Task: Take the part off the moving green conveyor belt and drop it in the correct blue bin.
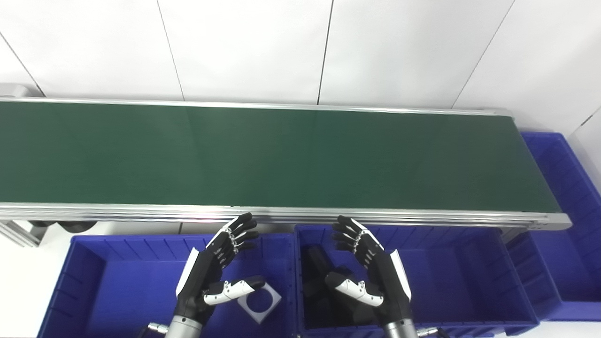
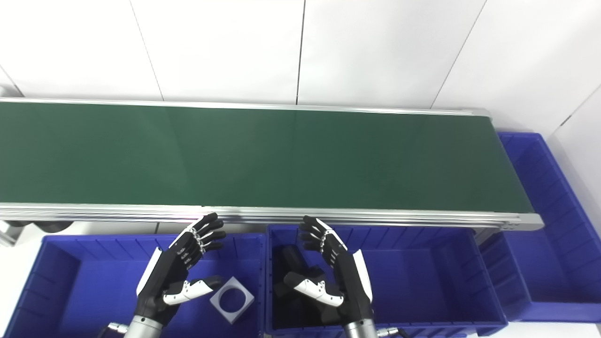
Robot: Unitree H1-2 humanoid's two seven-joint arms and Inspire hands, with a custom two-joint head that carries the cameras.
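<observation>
Over the bins [image 1: 422, 244] we wait, left hand [image 1: 213, 272] and right hand [image 1: 368, 270] spread empty; belt [image 1: 263, 155] bare, so next needs a part arriving.

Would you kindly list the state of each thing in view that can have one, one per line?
Conveyor belt: no part on it in view.
Left robot hand: open, holding nothing, over the left bin.
Right robot hand: open, holding nothing, over the middle bin.
Left bin: holds a white square part with a round hole, lying flat.
Middle bin: holds dark parts at its left end.
Right bin: nothing visible inside.
</observation>
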